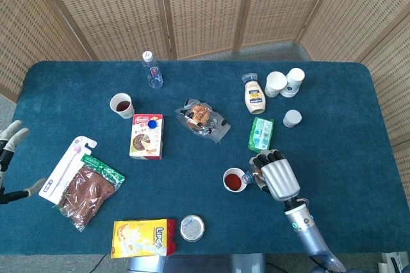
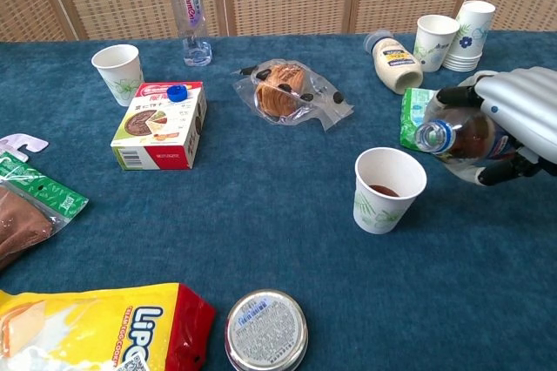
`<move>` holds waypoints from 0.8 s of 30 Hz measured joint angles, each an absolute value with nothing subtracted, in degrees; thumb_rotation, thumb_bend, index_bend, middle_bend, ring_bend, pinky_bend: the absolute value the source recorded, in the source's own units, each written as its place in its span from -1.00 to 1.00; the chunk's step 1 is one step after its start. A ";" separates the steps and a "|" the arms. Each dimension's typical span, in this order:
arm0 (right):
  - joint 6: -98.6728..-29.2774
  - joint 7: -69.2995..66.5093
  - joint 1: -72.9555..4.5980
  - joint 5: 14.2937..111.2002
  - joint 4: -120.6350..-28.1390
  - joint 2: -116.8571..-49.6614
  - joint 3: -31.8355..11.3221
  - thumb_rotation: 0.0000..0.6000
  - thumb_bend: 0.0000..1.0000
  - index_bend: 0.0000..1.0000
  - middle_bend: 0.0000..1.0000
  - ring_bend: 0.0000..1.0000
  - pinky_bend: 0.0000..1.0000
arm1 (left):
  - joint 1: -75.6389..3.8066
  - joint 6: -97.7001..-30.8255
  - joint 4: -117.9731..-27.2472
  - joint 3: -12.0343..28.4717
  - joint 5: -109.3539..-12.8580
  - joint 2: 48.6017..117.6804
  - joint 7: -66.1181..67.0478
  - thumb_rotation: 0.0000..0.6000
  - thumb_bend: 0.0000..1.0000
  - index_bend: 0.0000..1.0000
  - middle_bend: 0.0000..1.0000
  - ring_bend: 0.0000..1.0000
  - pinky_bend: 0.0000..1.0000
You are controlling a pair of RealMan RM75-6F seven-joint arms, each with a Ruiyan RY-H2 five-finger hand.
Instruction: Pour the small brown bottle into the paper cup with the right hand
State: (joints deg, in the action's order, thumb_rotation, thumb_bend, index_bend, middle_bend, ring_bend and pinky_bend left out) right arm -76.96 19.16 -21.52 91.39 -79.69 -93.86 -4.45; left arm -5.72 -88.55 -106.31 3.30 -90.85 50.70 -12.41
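Observation:
My right hand (image 1: 275, 175) (image 2: 513, 123) grips the small brown bottle (image 2: 459, 138) (image 1: 251, 176), tilted on its side with its open neck pointing left toward the paper cup (image 2: 387, 188) (image 1: 234, 180). The neck hovers just right of the cup's rim and a little above it. The cup stands upright with dark liquid in its bottom. No stream shows between bottle and cup. My left hand (image 1: 9, 157) sits at the far left table edge in the head view, fingers apart, holding nothing.
A green packet (image 2: 418, 118) lies behind the right hand. Mayonnaise bottle (image 2: 392, 60), stacked paper cups (image 2: 457, 36), wrapped pastry (image 2: 287, 88), red box (image 2: 161, 125), second cup (image 2: 117, 73), water bottle (image 2: 187, 14), a tin (image 2: 265, 329) and yellow bag (image 2: 96, 336) are around.

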 measured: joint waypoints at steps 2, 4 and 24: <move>-77.04 20.75 -21.50 91.10 -79.47 -94.26 -4.60 1.00 0.95 -0.03 0.11 -0.42 0.47 | -5.76 -88.45 -106.28 3.27 -90.88 50.69 -12.39 1.00 -0.53 -1.00 -1.00 -1.00 -1.00; -77.09 22.07 -21.46 90.66 -79.40 -94.69 -4.81 1.00 0.95 -0.03 0.11 -0.42 0.47 | -5.79 -88.42 -106.28 3.27 -90.87 50.70 -12.36 1.00 -0.53 -1.00 -1.00 -1.00 -1.00; -77.95 32.71 -21.49 90.47 -79.70 -97.40 -4.61 1.00 0.95 -0.03 0.11 -0.42 0.47 | -5.79 -88.48 -106.23 3.16 -91.05 50.49 -13.00 1.00 -0.53 -1.00 -1.00 -1.00 -1.00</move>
State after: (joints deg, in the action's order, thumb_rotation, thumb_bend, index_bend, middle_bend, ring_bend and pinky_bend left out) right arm -77.95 32.71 -21.49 90.47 -79.70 -97.40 -4.61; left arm -5.79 -88.48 -106.23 3.16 -91.05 50.49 -13.00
